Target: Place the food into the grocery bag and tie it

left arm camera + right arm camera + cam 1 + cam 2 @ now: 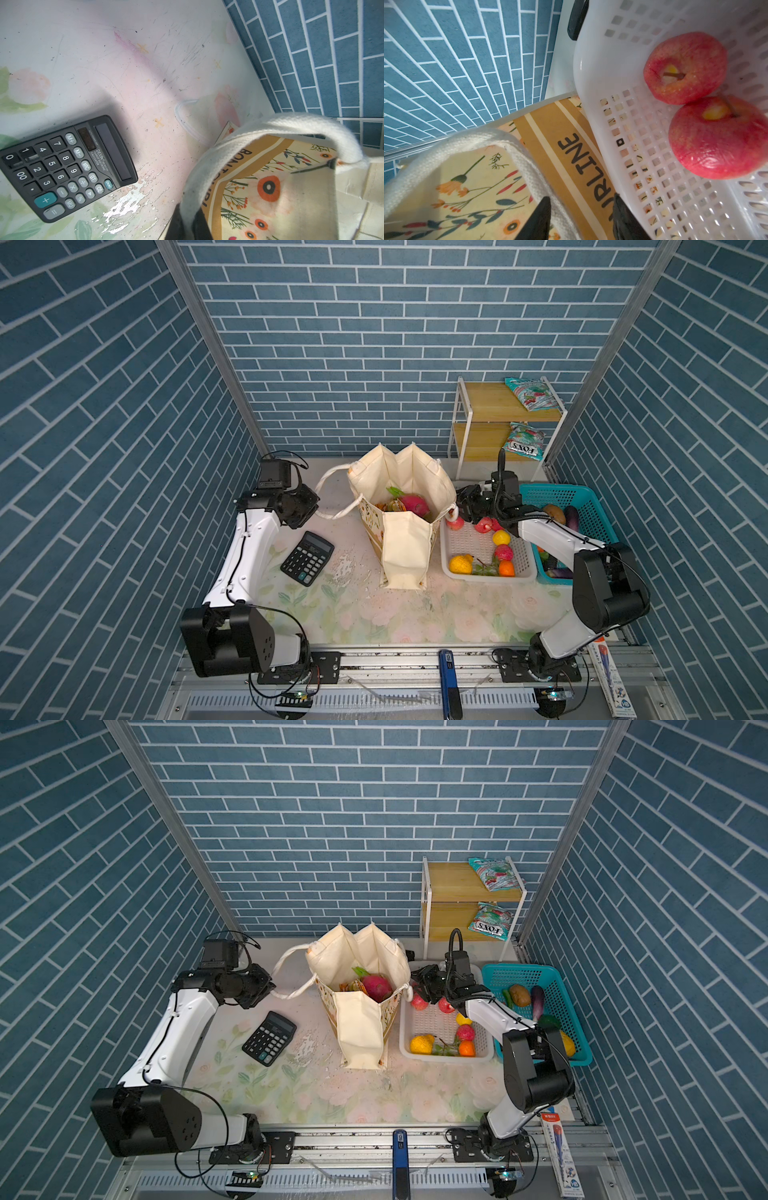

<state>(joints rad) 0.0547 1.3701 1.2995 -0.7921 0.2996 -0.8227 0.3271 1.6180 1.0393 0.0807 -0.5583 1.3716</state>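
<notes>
The grocery bag (405, 547) (359, 1029) stands open mid-table, a cream tote with a floral print. A magenta dragon fruit (413, 504) (376, 986) and orange items lie inside it. My left gripper (309, 510) (188, 216) is shut on the bag's left rope handle (328, 489) (270, 126), drawing it out to the left. My right gripper (461, 506) (581, 197) is open at the bag's right side. The right rope handle (529, 166) runs between its jaws, close to one finger. More food lies in the white basket (446, 556): several red apples (685, 66), yellow and orange fruits (460, 564).
A black calculator (307, 558) (66, 166) lies left of the bag. A teal basket (598, 510) of vegetables sits far right under my right arm. A wooden shelf (490, 402) at the back right holds two green snack packets (530, 393).
</notes>
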